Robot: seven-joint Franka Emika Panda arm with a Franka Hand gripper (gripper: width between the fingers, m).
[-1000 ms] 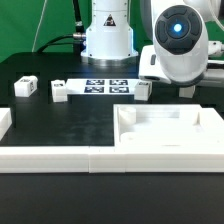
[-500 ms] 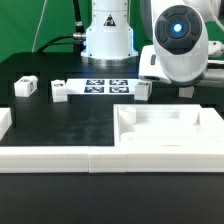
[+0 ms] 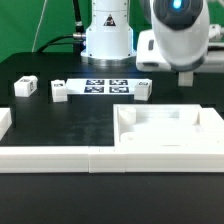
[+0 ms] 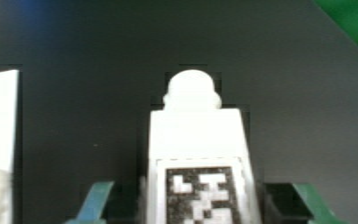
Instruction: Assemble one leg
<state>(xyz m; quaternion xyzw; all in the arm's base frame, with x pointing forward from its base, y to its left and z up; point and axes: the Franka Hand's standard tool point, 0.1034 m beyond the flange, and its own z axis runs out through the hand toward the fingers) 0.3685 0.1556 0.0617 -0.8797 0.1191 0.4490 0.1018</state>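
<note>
The gripper [image 4: 204, 205] stood closed on the tagged leg [image 4: 201, 140], with dark finger pads at both sides [image 4: 101, 200] (the leg was gripped). The leg was held above the black surface [image 4: 87, 40].

counter [image 3: 60, 125] black | leg [image 4: 202, 140] white, black-and-white square tag | tray piece [image 3: 165, 141] white | border bar [image 3: 45, 160] white | marker board [image 3: 105, 86] white, black-and-white tags | fingers [image 4: 101, 200] teal | backdrop [image 3: 30, 25] green

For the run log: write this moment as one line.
object: small white plastic tagged leg block | position: within claw | grip: held
</note>
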